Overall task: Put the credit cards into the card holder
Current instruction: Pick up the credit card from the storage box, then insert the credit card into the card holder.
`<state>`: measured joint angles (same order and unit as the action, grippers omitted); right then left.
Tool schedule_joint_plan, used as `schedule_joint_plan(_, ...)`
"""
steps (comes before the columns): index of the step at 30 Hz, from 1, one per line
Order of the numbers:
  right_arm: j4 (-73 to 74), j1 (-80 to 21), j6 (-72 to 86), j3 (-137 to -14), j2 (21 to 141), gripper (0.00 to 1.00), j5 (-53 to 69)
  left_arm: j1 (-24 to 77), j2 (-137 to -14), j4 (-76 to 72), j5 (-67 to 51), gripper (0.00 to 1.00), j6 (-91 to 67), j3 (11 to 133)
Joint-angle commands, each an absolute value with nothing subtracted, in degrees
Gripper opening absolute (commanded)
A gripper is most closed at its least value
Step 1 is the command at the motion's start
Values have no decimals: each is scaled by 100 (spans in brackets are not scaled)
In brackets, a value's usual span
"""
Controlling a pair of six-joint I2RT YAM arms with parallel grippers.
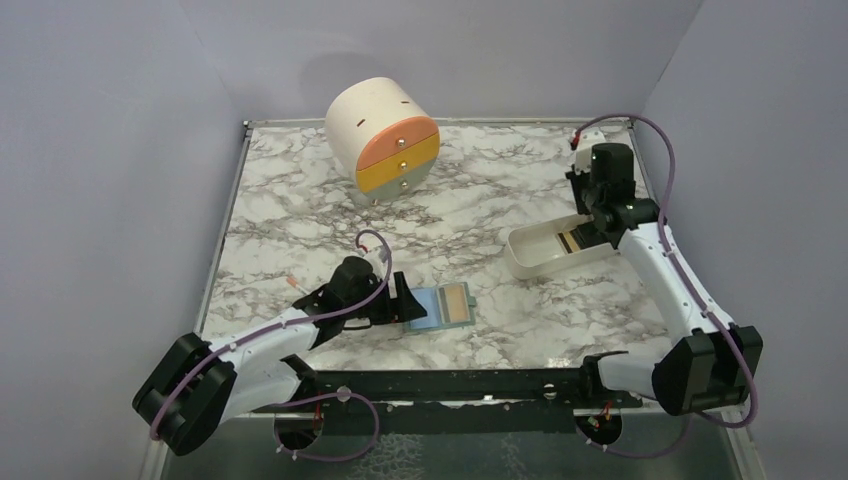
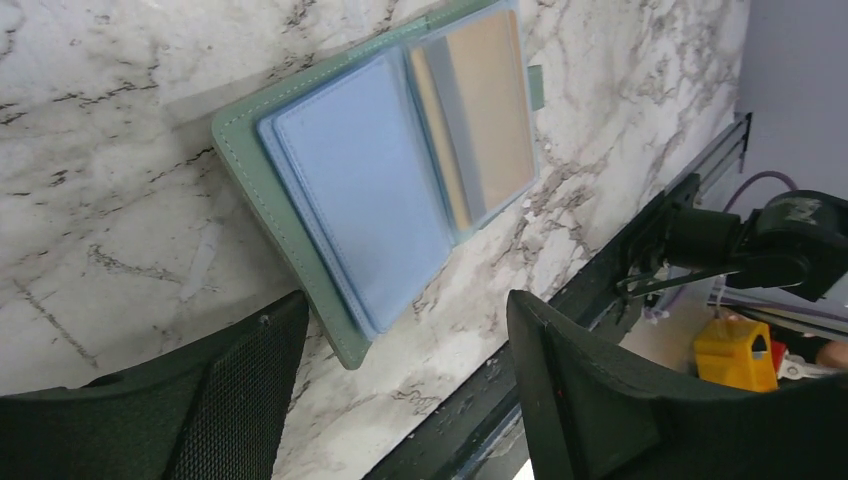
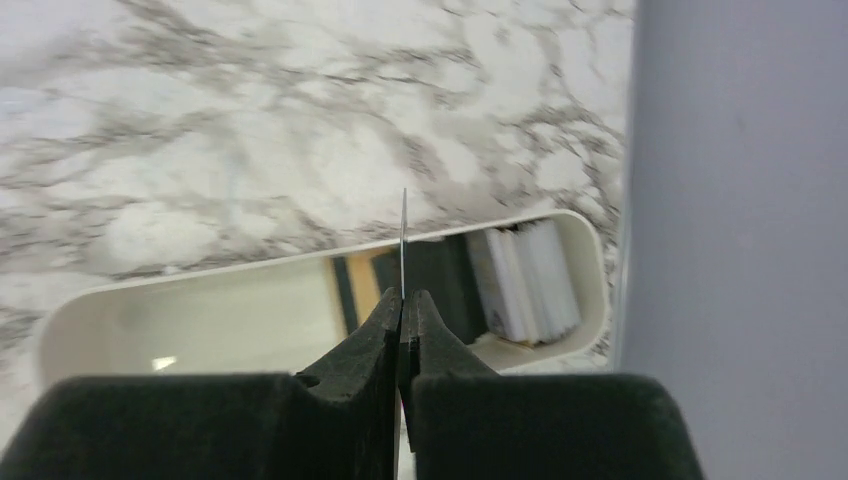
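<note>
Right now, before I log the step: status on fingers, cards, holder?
Right fingers shut on one card, above white tray. Left fingers open by open card holder. Nothing blocking.

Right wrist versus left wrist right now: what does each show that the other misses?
Only right wrist: the right gripper shut on a thin card, seen edge-on, over the white tray, which holds pale cards and a black card. Only left wrist: the card holder lying open with a tan card in one side, and the left gripper open at its near corner. Both: the marble table.
</note>
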<state>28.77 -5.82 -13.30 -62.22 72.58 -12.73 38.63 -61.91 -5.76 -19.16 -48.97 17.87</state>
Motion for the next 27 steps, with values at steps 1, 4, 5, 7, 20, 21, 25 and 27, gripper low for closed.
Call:
schedule_joint_plan(1, 3323, -1507, -624, -6415, 6998, 1, -1153, 3863, -5793, -1196, -2233, 74, -5279, 1726)
schedule_joint_plan(4, 3375, -2098, -135, -6477, 6887, 1, -894, 3858, -5646, -1012, -2143, 74, -5245, 1867)
schedule_joint_plan(5, 3334, -2258, 16, -6481, 6830, 1, -634, 3858, -5564, -787, -1991, 74, -5217, 1937)
schedule_joint_plan(7, 3095, -2571, 284, -6362, 6671, 1, -45, 3859, -5333, -670, -1829, 76, -5210, 1932)
schedule_joint_plan(20, 1009, -3800, 2702, -5024, 6596, 1, 1964, 3863, -4704, -150, -1279, 59, -5175, 2129)
schedule_joint_plan(21, 887, -3804, 2838, -4954, 6647, 1, 2141, 3860, -4657, -264, -1342, 57, -5203, 2120)
schedule_joint_plan(25, -28, -3813, 3442, -4496, 6680, 1, 2984, 3863, -4506, -879, -1860, 56, -5493, 2113)
schedule_joint_plan(27, -514, -3808, 3573, -4275, 6667, 1, 3311, 3859, -4408, -1348, -2096, 56, -5765, 2022)
